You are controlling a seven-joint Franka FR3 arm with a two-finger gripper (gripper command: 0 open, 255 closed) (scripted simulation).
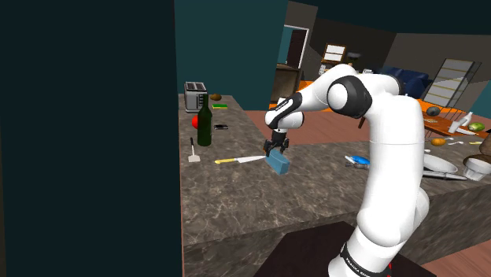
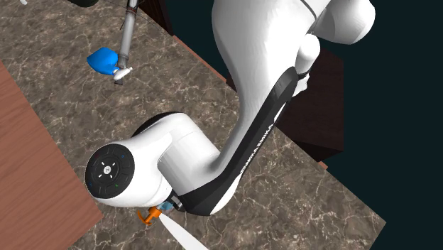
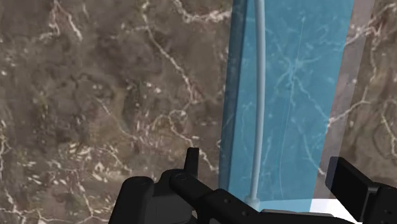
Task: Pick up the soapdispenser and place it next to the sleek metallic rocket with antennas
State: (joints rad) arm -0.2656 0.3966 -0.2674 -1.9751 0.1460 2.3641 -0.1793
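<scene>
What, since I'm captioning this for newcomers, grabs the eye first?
The big white arm dominates, reaching from the shoulder view's lower right over the marbled counter. Just below its pincer is a bright blue soap dispenser, a dark green bottle farther to that view's left.

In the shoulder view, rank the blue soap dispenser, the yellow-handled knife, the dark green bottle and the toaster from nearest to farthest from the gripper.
1. soap dispenser, right at the gripper.
2. knife, just to the shoulder view's left of it.
3. bottle, farther left, standing upright.
4. toaster, behind the bottle at the counter's far end.
</scene>
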